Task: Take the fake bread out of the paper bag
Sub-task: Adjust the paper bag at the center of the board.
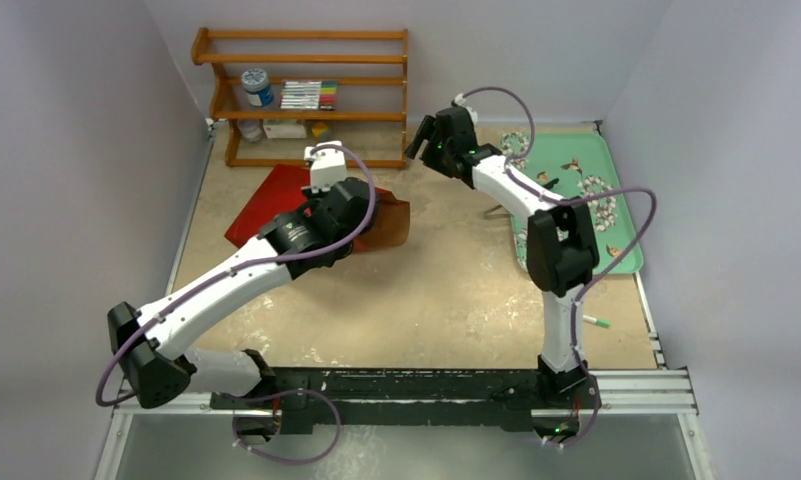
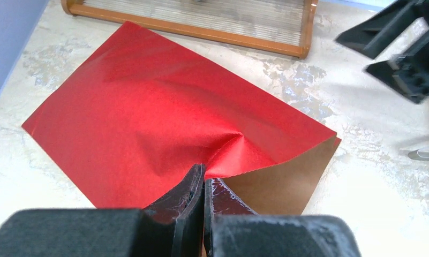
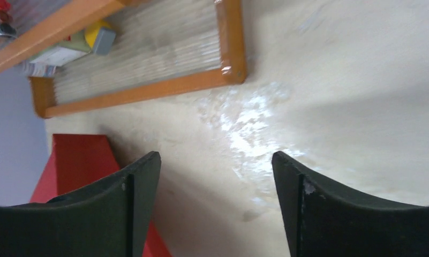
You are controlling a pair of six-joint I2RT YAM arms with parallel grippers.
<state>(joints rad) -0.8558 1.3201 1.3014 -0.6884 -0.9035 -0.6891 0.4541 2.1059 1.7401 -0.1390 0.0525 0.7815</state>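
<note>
Left claw [image 2: 203, 179] is fully closed, pinching the top layer of the bag [image 2: 148, 107] at its mouth rim. Creases fan out from the pinch point. The bag is held up in the air just in front of the shelf [image 1: 306, 60], mouth facing right with the brown inside showing.

Right claw [image 3: 216, 158] is wide open and holding nothing. It hangs above bare surface, right of the bag mouth and clear of it.

No bread is visible in any view. My guess is it's inside the bag, though the bag doesn't bulge much.

Step, as I read it: mouth-opening, with no extraction started yet.

What the next move needs:
- Left lifts the pinched layer up and back so the mouth gapes and stays open.
- Right lines up with the opening and goes in with jaws apart.
- Keep right's lower finger above the bottom layer, or it'll shove the whole bag toward the shelf.
</note>
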